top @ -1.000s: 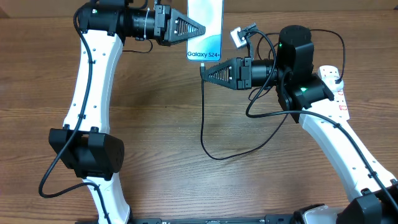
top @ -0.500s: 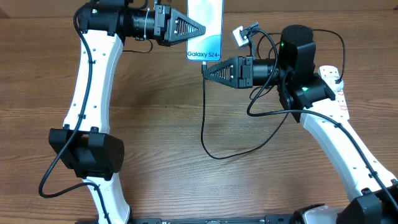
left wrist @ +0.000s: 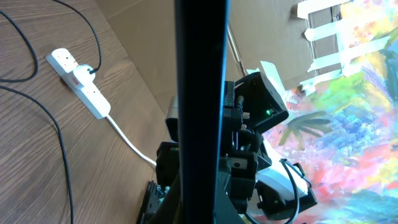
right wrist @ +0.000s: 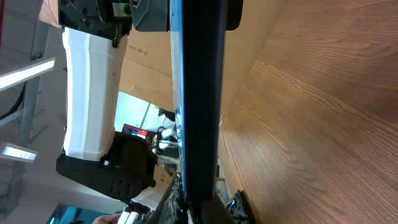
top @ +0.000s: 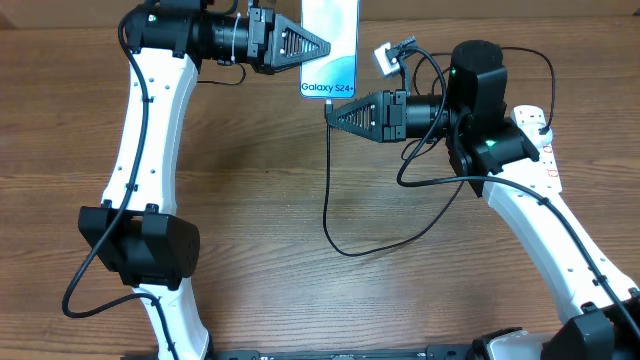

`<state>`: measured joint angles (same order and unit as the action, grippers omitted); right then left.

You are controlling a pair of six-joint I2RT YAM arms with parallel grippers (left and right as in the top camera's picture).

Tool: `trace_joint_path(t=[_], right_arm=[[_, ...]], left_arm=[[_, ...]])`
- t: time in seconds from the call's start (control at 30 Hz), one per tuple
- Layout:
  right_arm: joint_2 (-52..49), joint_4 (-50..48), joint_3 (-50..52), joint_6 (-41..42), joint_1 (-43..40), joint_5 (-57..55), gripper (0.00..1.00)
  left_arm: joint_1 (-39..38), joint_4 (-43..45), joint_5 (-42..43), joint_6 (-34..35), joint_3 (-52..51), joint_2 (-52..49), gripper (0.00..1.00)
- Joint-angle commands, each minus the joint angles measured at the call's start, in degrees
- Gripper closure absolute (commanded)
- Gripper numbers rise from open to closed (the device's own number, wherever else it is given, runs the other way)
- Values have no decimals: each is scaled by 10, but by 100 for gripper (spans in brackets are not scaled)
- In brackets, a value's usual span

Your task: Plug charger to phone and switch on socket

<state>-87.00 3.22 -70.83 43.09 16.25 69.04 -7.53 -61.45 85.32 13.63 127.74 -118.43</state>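
The phone (top: 335, 35), light blue with "Galaxy S24+" at its near end, is at the top centre. My left gripper (top: 326, 47) reaches in from the left and is shut on it. In the left wrist view the phone (left wrist: 199, 93) is a dark edge-on bar rising from my left gripper (left wrist: 199, 208). My right gripper (top: 329, 113) is shut on the charger (top: 325, 180) right at the phone's near end. The thin black cable drops from there and loops right. The phone's edge (right wrist: 199, 93) stands over my right gripper (right wrist: 205, 202). The white socket (top: 545, 150) lies at the right, half hidden by my right arm.
The socket (left wrist: 78, 74) shows whole in the left wrist view, with a thick white cord (left wrist: 130, 140) and a black cable running to it. A small white-and-black camera unit (top: 385, 55) sits on the right arm beside the phone. Both arm bases stand at the near edge.
The right gripper's tip shifted a touch to the right at the start. Since then nothing has visibly moved.
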Motion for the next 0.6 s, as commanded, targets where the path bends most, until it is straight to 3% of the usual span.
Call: trace_joint_path(t=[0.0,0.57], right_arm=[[14,-6,-13,0,-2,0,96],[14,-15,-13,0,-2,-4,96]], left_arm=[[-4,2,32,8,5,5,96],[-4,2,33,8,5,5,96]])
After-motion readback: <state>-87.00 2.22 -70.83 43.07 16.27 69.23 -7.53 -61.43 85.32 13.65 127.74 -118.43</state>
